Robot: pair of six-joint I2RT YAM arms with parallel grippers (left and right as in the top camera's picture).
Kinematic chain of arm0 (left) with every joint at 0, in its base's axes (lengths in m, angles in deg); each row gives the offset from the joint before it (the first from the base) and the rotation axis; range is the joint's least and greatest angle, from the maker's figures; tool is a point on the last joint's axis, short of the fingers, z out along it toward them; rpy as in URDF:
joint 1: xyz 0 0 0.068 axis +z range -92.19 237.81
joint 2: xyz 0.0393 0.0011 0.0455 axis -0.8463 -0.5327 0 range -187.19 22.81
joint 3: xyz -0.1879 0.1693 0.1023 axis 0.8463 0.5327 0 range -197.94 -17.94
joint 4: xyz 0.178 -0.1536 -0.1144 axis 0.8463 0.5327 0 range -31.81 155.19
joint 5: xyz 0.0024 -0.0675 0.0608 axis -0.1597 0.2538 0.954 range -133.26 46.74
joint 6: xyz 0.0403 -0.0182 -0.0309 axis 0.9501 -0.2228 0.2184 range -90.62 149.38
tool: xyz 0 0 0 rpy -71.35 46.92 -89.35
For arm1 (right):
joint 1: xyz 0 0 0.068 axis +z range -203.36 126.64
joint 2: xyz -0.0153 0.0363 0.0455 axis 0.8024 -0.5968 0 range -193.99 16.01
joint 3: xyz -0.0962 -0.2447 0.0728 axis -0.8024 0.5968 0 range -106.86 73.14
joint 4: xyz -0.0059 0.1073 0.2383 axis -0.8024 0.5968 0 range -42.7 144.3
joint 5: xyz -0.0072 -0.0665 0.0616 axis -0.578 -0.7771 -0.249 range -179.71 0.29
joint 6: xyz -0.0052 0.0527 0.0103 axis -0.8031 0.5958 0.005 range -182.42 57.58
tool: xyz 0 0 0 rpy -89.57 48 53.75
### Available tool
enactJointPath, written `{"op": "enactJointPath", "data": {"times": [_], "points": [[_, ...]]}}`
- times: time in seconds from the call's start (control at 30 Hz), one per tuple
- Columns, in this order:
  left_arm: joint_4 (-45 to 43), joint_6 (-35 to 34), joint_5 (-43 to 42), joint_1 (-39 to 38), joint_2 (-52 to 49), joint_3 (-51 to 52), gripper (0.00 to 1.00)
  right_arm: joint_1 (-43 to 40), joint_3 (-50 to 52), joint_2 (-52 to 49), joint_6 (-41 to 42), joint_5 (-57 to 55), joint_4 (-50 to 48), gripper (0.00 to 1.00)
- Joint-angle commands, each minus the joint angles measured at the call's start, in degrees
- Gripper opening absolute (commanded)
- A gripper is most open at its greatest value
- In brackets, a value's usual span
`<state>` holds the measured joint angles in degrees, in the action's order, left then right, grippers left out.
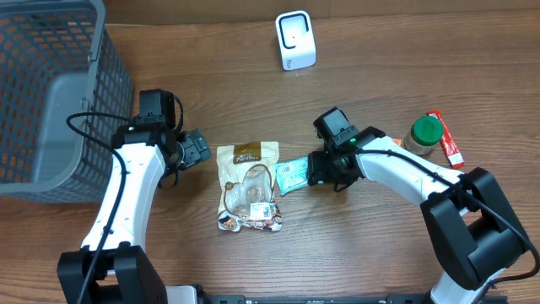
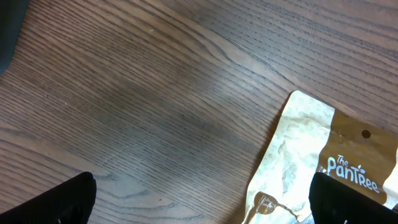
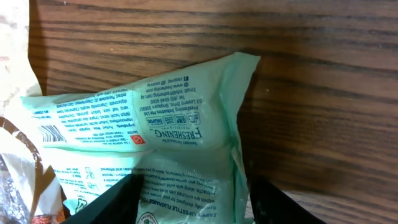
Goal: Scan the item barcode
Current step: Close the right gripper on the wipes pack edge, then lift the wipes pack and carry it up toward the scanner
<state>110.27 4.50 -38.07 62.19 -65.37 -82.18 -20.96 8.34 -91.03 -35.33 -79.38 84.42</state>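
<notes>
on the wooden table (image 1: 363, 253) the largest thing is a grey mesh basket (image 1: 51, 93), set at the far left and apart from the work. a brown snack pouch (image 1: 246, 169) lies flat at the middle, and a pale green packet (image 1: 293, 175) lies just to its right, its near edge touching or overlapping the pouch. a small white scanner (image 1: 295, 40) stands at the far edge, well apart from both. a green-lidded jar (image 1: 424, 135) and a red sachet (image 1: 449, 139) are left at the right.

the step in hand is judged to be the pick-up of the green packet; nothing has yet been brought to the scanner. a barcode (image 3: 53, 132) is seen on the packet's upper face in the right wrist view. the next move is judged to call for a firm pinch on the packet's end, a lift clear of the pouch, and the printed bars being turned toward the scanner's window.

the right gripper (image 1: 319, 169) is set low over the packet's right end with its jaws about half apart, the fingers (image 3: 112, 199) straddling the film. whether the packet is actually pinched cannot be told. the left gripper (image 1: 199, 149) is spread fully wide beside the pouch, and nothing is held or touched by it.
</notes>
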Motion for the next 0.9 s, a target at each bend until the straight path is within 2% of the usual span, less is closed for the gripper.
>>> {"op": "enactJointPath", "data": {"times": [0.0,0.2,0.43,0.57,0.77,0.87], "points": [[-0.02,0.66,0.59,0.11,0.13,-0.83,1.0,0.37,0.68,-0.46,1.64,-0.44,-0.02,0.57],[-0.02,0.66,0.59,0.11,0.13,-0.83,1.0,0.11,0.66,-0.46,1.64,-0.39,-0.22,0.63],[-0.02,0.66,0.59,0.11,0.13,-0.83,1.0,-1.68,-0.07,-0.46,3.23,1.33,0.17,0.61],[-0.02,0.66,0.59,0.11,0.13,-0.83,1.0,-1.33,0.61,-0.46,4.04,1.16,0.63,0.47],[-0.02,0.66,0.59,0.11,0.13,-0.83,1.0,-0.59,2.86,-0.46,7.26,-0.92,-0.5,0.45],[-0.02,0.66,0.59,0.11,0.13,-0.83,1.0,-1.11,2.86,-0.46,7.23,0.87,-0.66,0.24]]}}
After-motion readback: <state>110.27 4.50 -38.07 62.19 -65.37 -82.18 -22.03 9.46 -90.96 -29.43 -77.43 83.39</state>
